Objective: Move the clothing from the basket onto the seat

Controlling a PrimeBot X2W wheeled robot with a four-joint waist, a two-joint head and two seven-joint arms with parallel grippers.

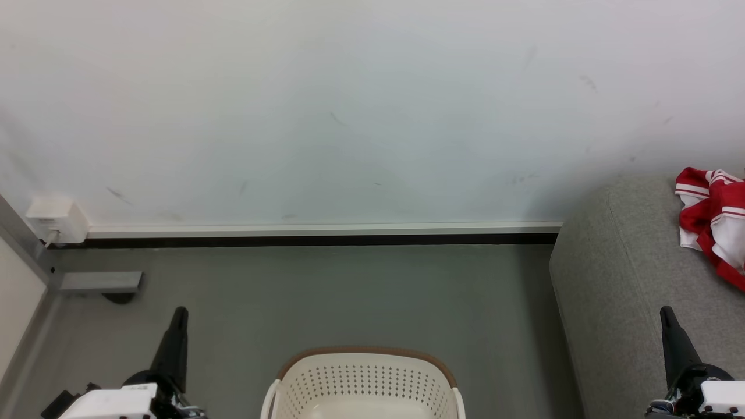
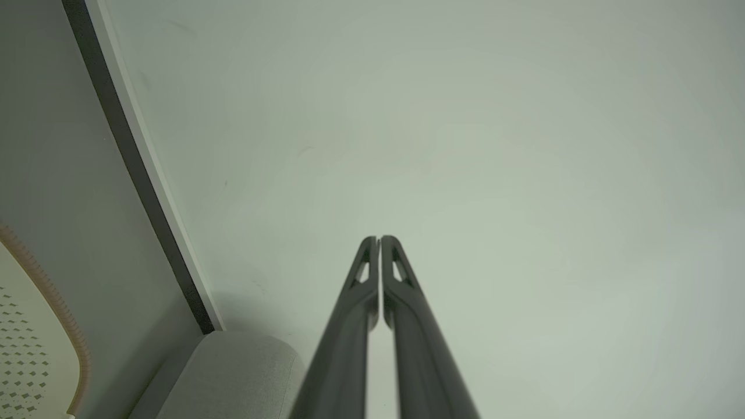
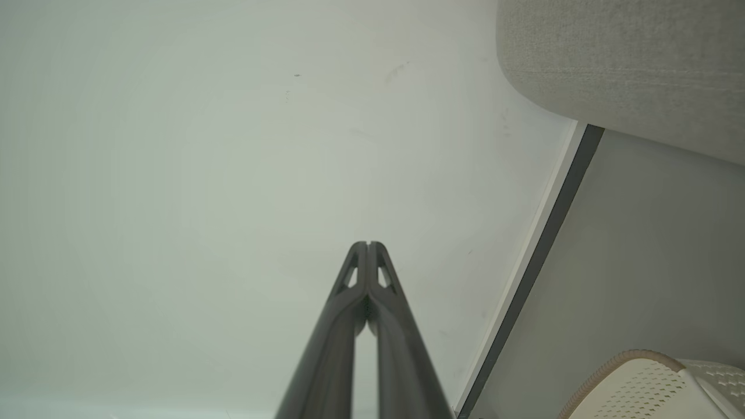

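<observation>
The red and white clothing (image 1: 715, 224) lies crumpled on the grey seat (image 1: 628, 273) at the right edge of the head view. The cream basket (image 1: 364, 381) with a brown rim stands on the floor at bottom centre; the part of its inside that shows holds nothing. My left gripper (image 1: 180, 312) points up at the lower left, shut and holding nothing. My right gripper (image 1: 666, 312) points up at the lower right over the seat's front, also shut and holding nothing. Both wrist views show closed fingertips, left gripper (image 2: 379, 238) and right gripper (image 3: 367, 244), aimed at the white wall.
A white wall (image 1: 349, 105) with a dark baseboard (image 1: 320, 239) runs behind the basket. A white socket box (image 1: 55, 221) and a grey metal bracket (image 1: 99, 282) sit at the far left. Grey floor (image 1: 349, 297) lies between basket and wall. The basket rim (image 3: 634, 378) and seat (image 3: 628, 64) appear in the right wrist view.
</observation>
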